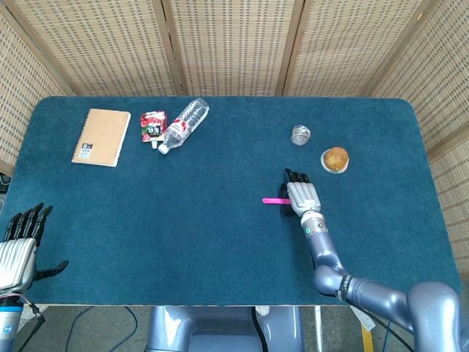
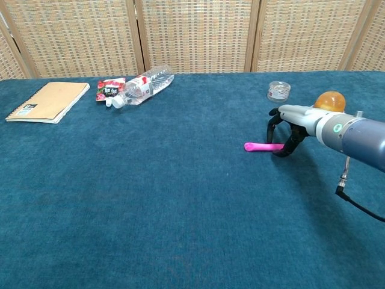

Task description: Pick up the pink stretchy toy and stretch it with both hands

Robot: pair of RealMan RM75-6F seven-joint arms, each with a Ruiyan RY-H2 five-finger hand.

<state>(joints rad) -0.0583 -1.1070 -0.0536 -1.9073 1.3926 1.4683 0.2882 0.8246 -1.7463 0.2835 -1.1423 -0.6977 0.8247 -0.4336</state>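
No writing is legible: the notebook at upper left carries a small dark label, and the red snack packet and clear plastic bottle beside it have labels too small to read. Right of centre, the pink stretchy toy lies flat on the blue table. The right hand arches over its right end, fingers curled down around it; whether it grips is unclear. At lower left, the left hand is spread, holding nothing.
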